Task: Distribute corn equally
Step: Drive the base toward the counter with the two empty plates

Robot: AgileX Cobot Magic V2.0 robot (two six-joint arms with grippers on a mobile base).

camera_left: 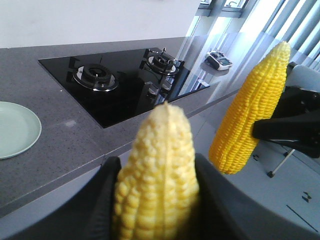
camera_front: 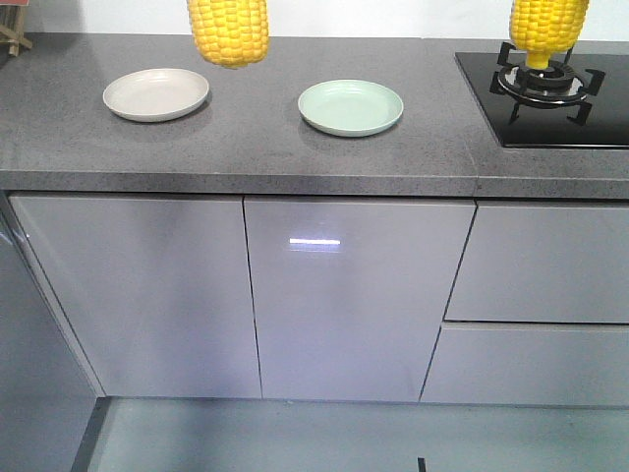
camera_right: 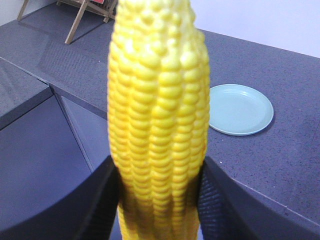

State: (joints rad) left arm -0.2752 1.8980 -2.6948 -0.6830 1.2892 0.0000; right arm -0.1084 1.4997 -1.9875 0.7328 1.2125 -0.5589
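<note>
Corn (camera_front: 228,29): 2 cobs aloft

Cob 1 (camera_left: 159,165): pinched between the jaws of my left gripper (camera_left: 157,210), high, left of the green plate (camera_front: 351,106). Cob 2 (camera_right: 159,100): pinched in my right gripper (camera_right: 159,200), high, right of that plate. Beige plate (camera_front: 155,93): further left.

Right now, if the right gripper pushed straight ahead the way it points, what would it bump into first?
Most likely the grey speckled countertop. The right gripper, shut on a yellow corn cob, aims there, with the pale green round plate off to one side. The cob hides the exact spot.
</note>
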